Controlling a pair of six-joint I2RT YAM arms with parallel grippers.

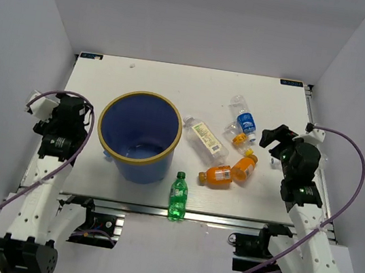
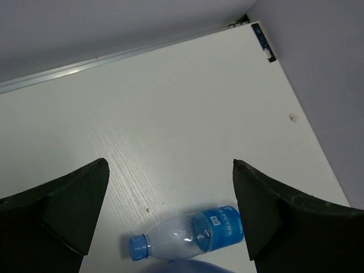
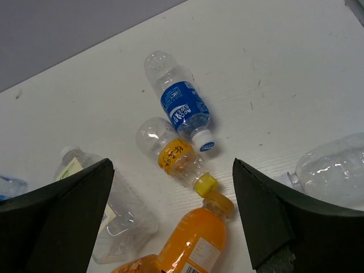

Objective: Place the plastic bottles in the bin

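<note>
**A:** Top view first: where is everything sitting?

**B:** The bin (image 1: 103, 140) is standing left of the worktop's (image 1: 110, 71) middle. The green bottle (image 1: 178, 195) is lying at the near edge. The orange bottles (image 1: 216, 175) are lying just right of it, with the yellow-labelled bottle (image 1: 203, 138) and blue-labelled bottle (image 1: 243, 118) lying beyond. The left gripper (image 1: 70, 106) and right gripper (image 1: 273, 140) are hanging near the left and right edges, both spread wide and holding nothing.

**A:** And the left wrist?

**B:** The left gripper (image 2: 169, 187) is gaping over bare worktop. A clear blue-capped bottle (image 2: 187, 236) is lying just ahead, though I'm not managing to match it to the top view.

**A:** The right wrist?

**B:** The right gripper (image 3: 170, 182) is gaping, empty, above the cluster. The blue-labelled bottle (image 3: 182, 105) is lying just beside a small yellow-capped bottle (image 3: 170, 156), and one orange bottle (image 3: 196, 239) is lying nearest.

**A:** So how should it be going about this?

**B:** I'd be sending the right arm for that orange bottle, with the jaws straddling its body crosswise rather than the tapering neck. A round bottle is likely to be rolling off at a one-sided touch. Then I'd be lifting it clear of the tan rim and letting go over the bin's middle.
</note>
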